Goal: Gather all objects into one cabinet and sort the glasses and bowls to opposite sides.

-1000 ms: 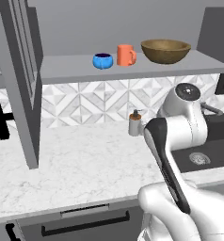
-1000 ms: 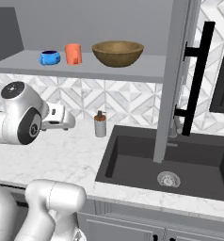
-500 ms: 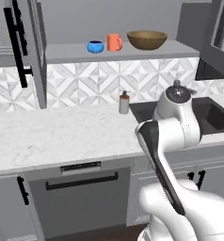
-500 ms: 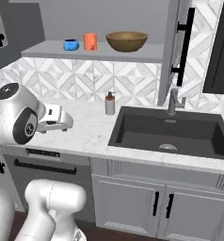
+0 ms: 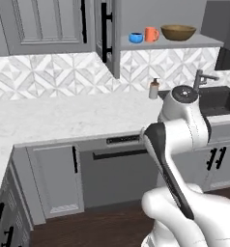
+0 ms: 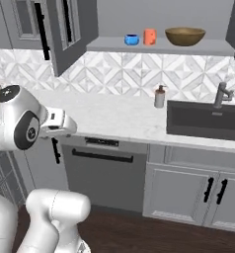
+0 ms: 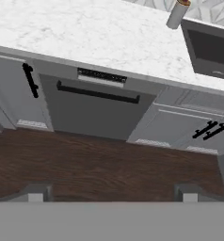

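Observation:
On the open cabinet's shelf (image 5: 194,42) stand, left to right, a small glossy blue bowl (image 5: 136,37) (image 6: 132,39), an orange handled mug (image 5: 151,34) (image 6: 149,36) and a wide brown wooden bowl (image 5: 178,32) (image 6: 185,36). My gripper (image 7: 112,194) is far below and in front of them, at about counter height, and it looks down at the lower cabinets and wood floor. Its fingertips (image 7: 36,193) stand wide apart with nothing between them, so it is open. The arm's elbow (image 5: 183,99) rises before the counter.
A grey-white soap dispenser (image 5: 154,89) (image 6: 160,97) (image 7: 178,13) stands on the marble counter beside the dark sink (image 6: 203,121) with its faucet (image 6: 219,94). The cabinet door (image 5: 108,34) (image 6: 72,29) hangs open at the shelf's left. A dishwasher front (image 7: 95,108) sits below the counter.
The whole picture has shifted: the base has backed away from the counter, so counter and shelf look farther off. The three shelf objects keep their places.

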### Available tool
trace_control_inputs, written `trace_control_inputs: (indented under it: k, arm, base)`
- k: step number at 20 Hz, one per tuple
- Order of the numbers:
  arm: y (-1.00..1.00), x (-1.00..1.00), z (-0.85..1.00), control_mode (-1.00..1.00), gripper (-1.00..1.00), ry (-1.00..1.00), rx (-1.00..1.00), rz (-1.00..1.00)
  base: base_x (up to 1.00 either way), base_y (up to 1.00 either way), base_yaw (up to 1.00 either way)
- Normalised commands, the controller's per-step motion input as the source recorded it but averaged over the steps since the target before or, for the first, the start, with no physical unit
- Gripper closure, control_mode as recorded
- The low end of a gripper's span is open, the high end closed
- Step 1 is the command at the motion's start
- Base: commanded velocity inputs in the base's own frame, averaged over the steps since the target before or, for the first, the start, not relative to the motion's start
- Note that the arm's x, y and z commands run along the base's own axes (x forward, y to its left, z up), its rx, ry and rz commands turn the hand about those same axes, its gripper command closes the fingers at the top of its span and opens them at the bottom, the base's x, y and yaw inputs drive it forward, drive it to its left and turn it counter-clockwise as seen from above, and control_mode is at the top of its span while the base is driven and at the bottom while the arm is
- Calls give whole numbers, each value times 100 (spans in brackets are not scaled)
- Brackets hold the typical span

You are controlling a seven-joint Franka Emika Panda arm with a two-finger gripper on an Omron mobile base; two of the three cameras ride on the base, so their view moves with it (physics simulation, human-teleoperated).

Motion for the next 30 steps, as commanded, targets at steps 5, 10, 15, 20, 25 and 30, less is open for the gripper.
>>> trace_control_inputs:
  k: [5,10,15,20,25,30]
  arm:
    - [0,0,0,100,-100,0,0,0]
    - [0,0,0,100,-100,0,0,0]
    - [0,0,0,100,-100,0,0,0]
    - [0,0,0,100,-100,0,0,0]
    - [0,0,0,100,-100,0,0,0]
    - [0,0,0,100,-100,0,0,0]
  base:
    - [-3,92,31]
    - [0,17,97]
    - [-1,0,100]
    - [-30,0,91]
    - [-54,0,80]
    - [-69,5,72]
